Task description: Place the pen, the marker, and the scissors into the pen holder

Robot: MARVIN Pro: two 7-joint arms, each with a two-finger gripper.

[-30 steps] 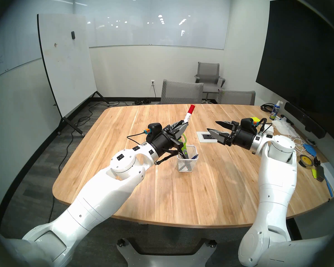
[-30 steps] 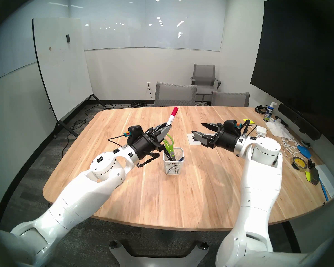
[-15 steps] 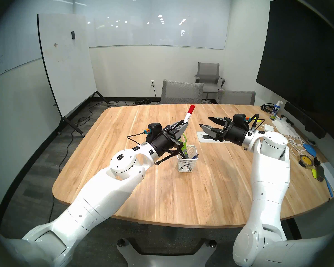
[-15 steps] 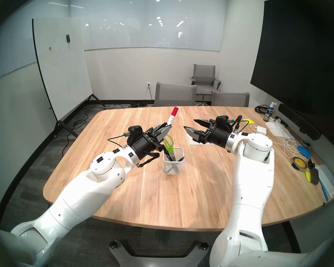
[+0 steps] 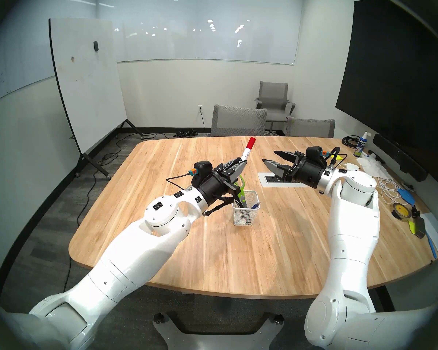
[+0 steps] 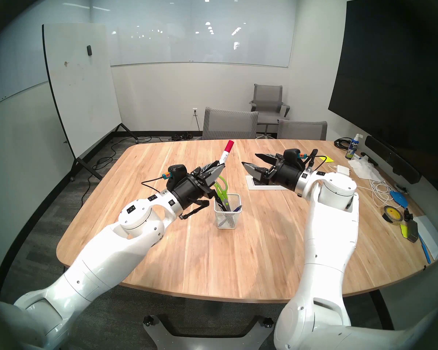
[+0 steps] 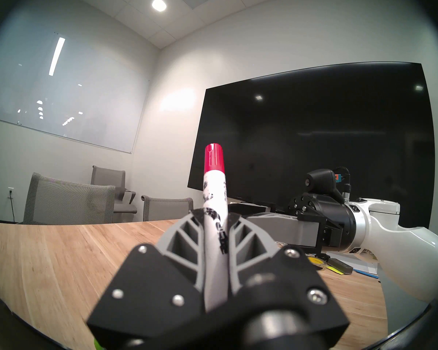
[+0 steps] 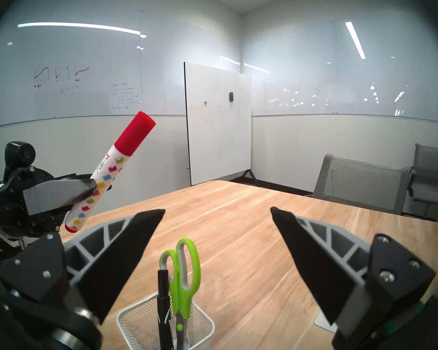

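My left gripper (image 5: 242,163) is shut on a white marker (image 5: 247,152) with red ends. It holds the marker tilted upward, above and behind the pen holder (image 5: 245,209), a white mesh cup on the table. In the cup stand the green-handled scissors (image 5: 241,186), a black marker (image 8: 163,304) and the blue pen (image 5: 255,206). The left wrist view shows the fingers (image 7: 185,238) clamped on the marker's barrel (image 7: 214,190). Right of the cup and above the table, my right gripper (image 5: 269,156) hangs open and empty. It points toward the held marker (image 8: 116,170).
A white power-outlet plate (image 5: 268,181) is set in the table under the right gripper. Cables (image 5: 387,187), a tape roll (image 5: 400,210), a spray bottle (image 5: 362,145) and papers crowd the table's right edge. Grey chairs (image 5: 238,119) stand at the far side.
The right arm has swung left and a little farther back, bringing its open gripper closer to the held marker. The left arm and the marker have not moved.
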